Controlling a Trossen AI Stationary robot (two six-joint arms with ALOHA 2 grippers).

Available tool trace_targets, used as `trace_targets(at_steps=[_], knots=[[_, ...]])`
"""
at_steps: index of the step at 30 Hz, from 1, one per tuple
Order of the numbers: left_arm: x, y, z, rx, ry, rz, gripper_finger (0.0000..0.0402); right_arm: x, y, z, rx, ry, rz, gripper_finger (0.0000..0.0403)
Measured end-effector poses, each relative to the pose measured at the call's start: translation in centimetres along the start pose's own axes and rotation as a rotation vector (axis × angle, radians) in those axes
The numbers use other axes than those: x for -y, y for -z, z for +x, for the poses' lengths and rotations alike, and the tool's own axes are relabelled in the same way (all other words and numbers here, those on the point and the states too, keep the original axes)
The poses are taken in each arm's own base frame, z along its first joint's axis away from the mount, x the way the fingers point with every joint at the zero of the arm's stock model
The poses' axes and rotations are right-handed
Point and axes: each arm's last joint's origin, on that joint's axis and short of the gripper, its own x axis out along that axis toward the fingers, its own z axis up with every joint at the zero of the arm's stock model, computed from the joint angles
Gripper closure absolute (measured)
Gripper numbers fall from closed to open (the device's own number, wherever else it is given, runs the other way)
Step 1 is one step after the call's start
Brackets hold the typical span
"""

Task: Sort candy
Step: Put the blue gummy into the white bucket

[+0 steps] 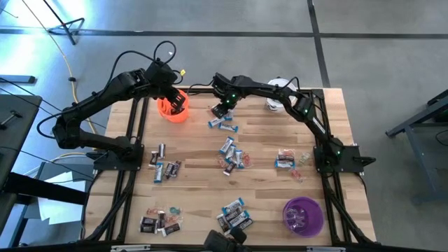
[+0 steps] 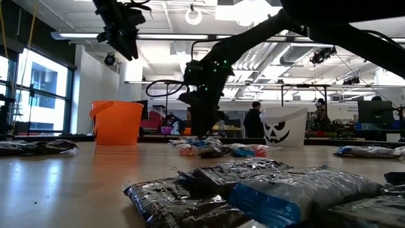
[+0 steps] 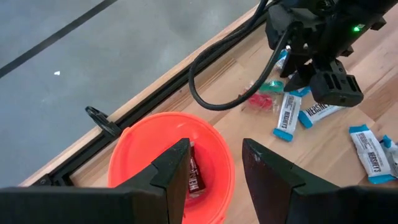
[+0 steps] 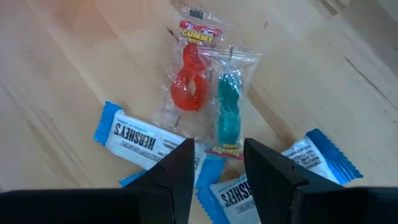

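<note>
A: High view first. Where did each tool stand?
B: The left tool [image 1: 173, 100] hung over the round orange plastic cup [image 1: 173, 110] at the far left of the pale wooden slatted surface [image 1: 266, 203]. The right tool [image 1: 222, 108] hovered above a small cluster of wrapped candy [image 1: 224, 124]; more lay in heaps across the boards, well apart from the purple cup [image 1: 303, 215].
A: Low view?
B: Dark and blue wrappers [image 2: 253, 193] filled the foreground; the white cup with a face [image 2: 283, 132] stood beyond.
A: Left wrist view?
B: Fingers [image 3: 171, 168] parted, gripping nothing. One dark reddish bar [image 3: 195, 174] lay inside the cup, so I judged a drop just made.
A: Right wrist view?
B: Fingers [image 4: 177, 168] apart and empty above a clear gummy packet, red and teal [image 4: 208, 93], touching blue-and-white chocolate bars [image 4: 143, 140]. Next, I reckoned, it should descend onto one piece and close.
</note>
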Motion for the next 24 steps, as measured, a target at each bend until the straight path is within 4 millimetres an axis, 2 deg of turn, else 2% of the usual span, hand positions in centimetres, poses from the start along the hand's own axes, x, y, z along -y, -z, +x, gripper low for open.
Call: trace_targets(at_steps=[9,17,24], knots=[[0.0,0.0,0.0,0.0,0.0,0.012,0.0268,-0.1,0.0,0.0,-0.012,-0.052,0.034,0.0269],[0.0,0.0,0.0,0.002,0.0,0.028,0.0268,1.0,-0.3,-0.3,-0.023,-0.124,0.078,0.0269],[0.0,0.0,0.0,0.002,0.0,0.054,0.0268,1.3,-0.3,-0.3,-0.025,-0.133,-0.022,0.0269]])
